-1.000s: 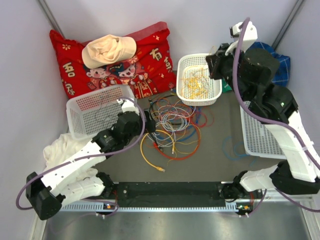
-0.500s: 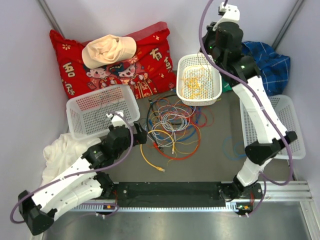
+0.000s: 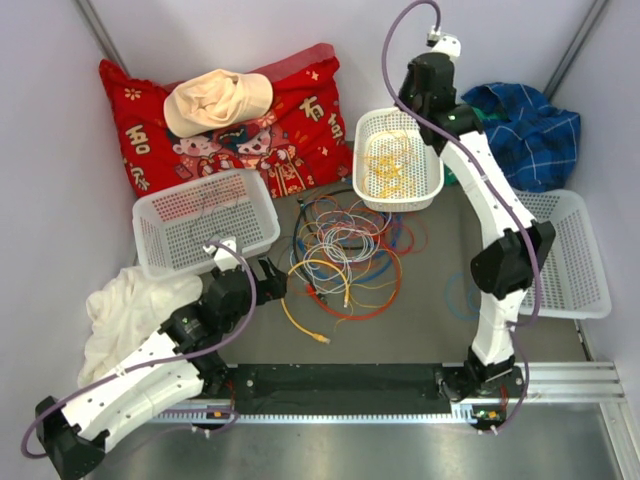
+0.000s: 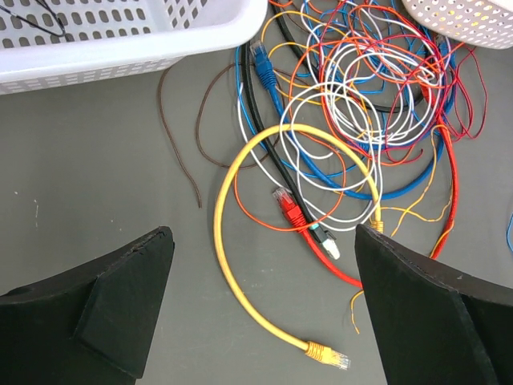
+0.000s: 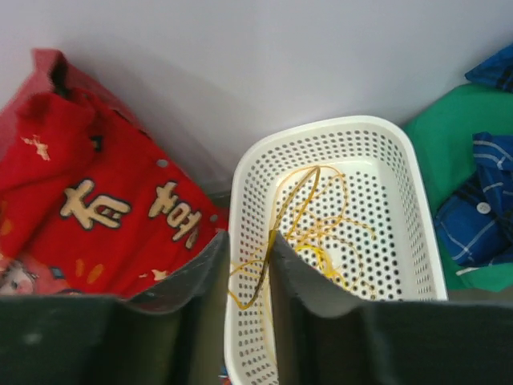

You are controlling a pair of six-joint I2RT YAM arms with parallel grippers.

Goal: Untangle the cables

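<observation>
Inside the right gripper [image 5: 250, 242] — yellow cable [image 5: 295, 199], wrist view only

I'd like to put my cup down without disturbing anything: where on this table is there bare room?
Bare grey table lies between the cable pile and the black rail in front, and between the pile and the right-hand basket, apart from one thin blue wire. The middle and the back, with cushion and hat, are crowded.
</observation>
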